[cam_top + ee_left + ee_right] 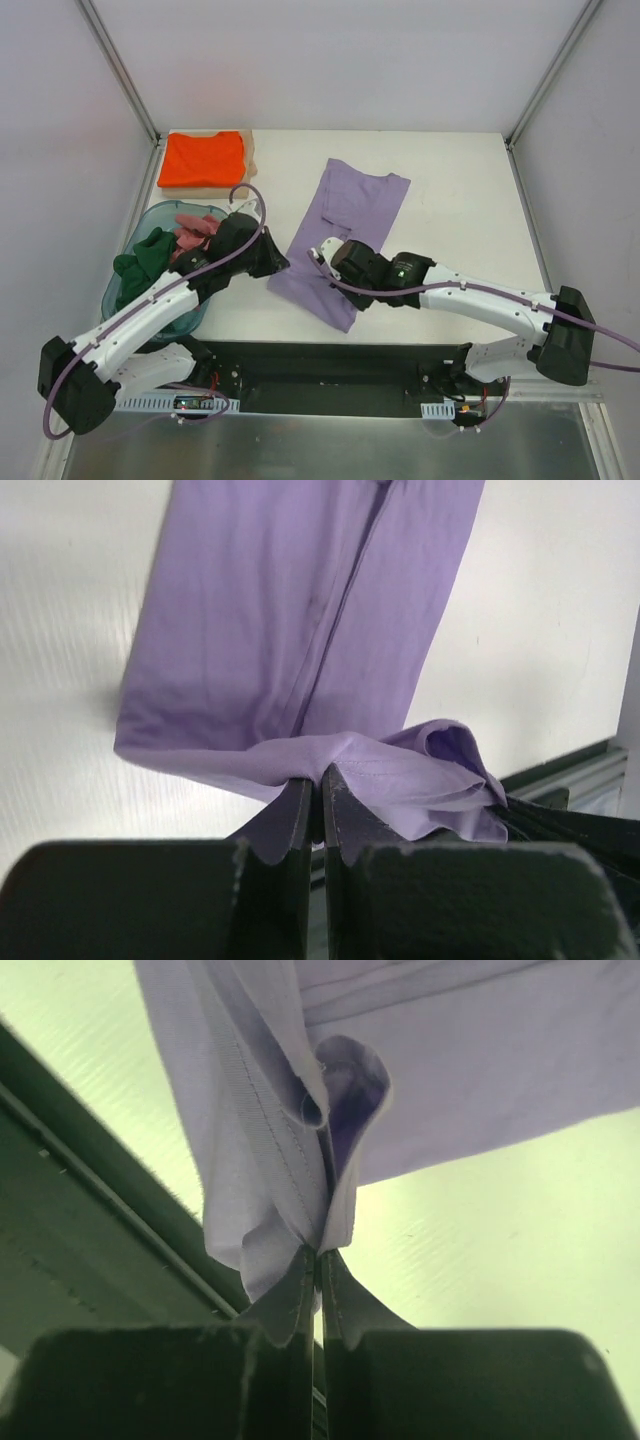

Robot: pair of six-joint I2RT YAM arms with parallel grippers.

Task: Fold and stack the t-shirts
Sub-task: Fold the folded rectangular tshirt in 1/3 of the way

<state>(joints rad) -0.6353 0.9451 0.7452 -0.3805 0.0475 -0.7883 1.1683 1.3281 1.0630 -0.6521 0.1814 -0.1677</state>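
Note:
The lavender t-shirt [350, 215] lies folded lengthwise in a long strip on the white table, running from the far middle toward the near edge. My left gripper [283, 264] is shut on its near left hem corner; the pinched cloth [340, 760] bunches above the jaws. My right gripper [330, 262] is shut on the near right hem, and the cloth [300, 1200] hangs in folds from the jaws. The orange t-shirt [203, 158] lies folded on the tan board at the far left. The dark green shirt [145, 262] and the pink shirt [195, 232] lie crumpled in the teal tub.
The translucent teal tub [118, 298] stands at the left, under my left arm. The tan board [250, 160] peeks out beside the orange shirt. The table's near edge and a dark metal rail [340, 360] run on the near side of both grippers. White enclosure walls stand on three sides.

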